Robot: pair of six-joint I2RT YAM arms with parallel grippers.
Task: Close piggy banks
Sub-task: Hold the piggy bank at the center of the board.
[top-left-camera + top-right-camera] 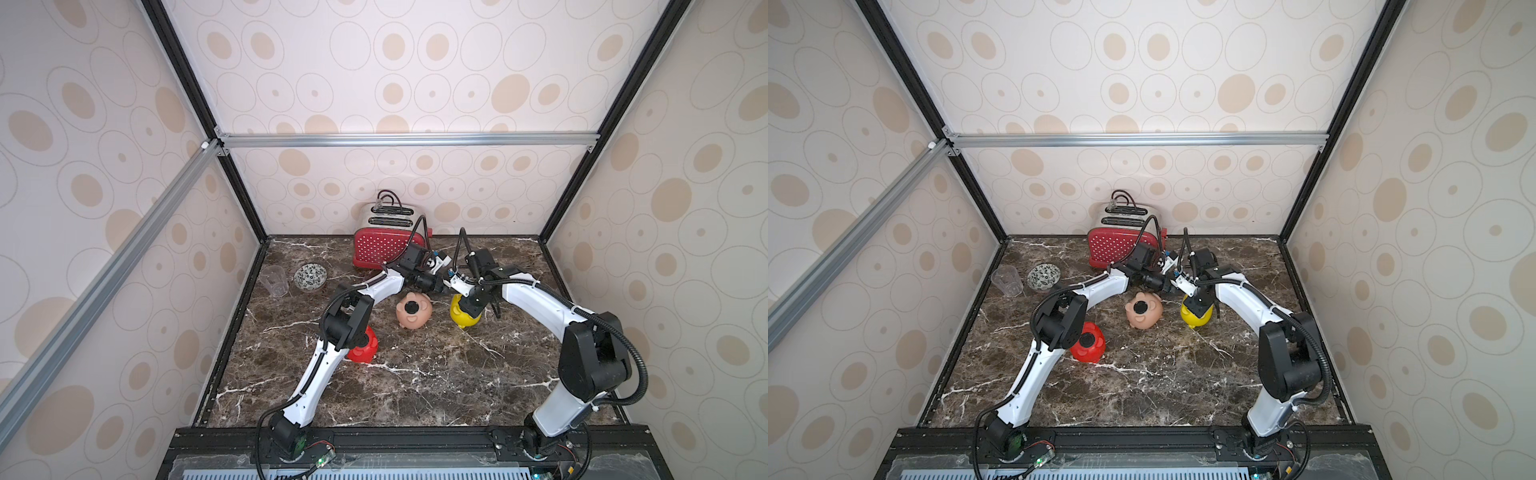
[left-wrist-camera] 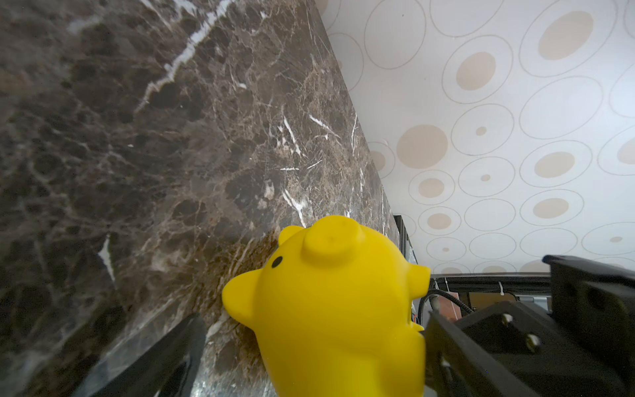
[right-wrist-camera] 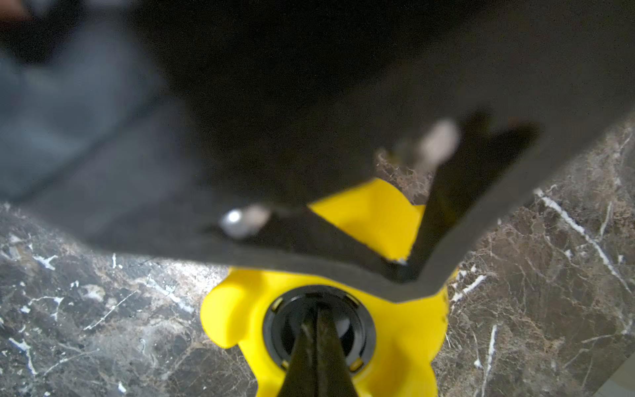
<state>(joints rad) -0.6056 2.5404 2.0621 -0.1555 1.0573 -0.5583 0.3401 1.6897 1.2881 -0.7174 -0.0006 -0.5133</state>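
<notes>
Three piggy banks lie belly-up on the marble table [image 1: 415, 386]. The red one [image 1: 1087, 343] sits near the left arm's elbow with a black plug in its belly. The peach one [image 1: 413, 311] lies mid-table, also plugged. At the yellow one [image 1: 463, 319] both grippers meet. My left gripper [image 2: 314, 318] is open and straddles the yellow pig's [image 2: 336, 309] body; one finger touches it, the other stands off. My right gripper [image 3: 318, 309] is shut, its tips down on the black plug [image 3: 281, 326] in the yellow pig's [image 3: 405, 337] belly hole.
A red polka-dot toaster [image 1: 382, 247] stands at the back, just behind both wrists. A patterned bowl [image 1: 309, 276] and a clear cup [image 1: 274, 280] sit at the back left. Patterned walls close in three sides.
</notes>
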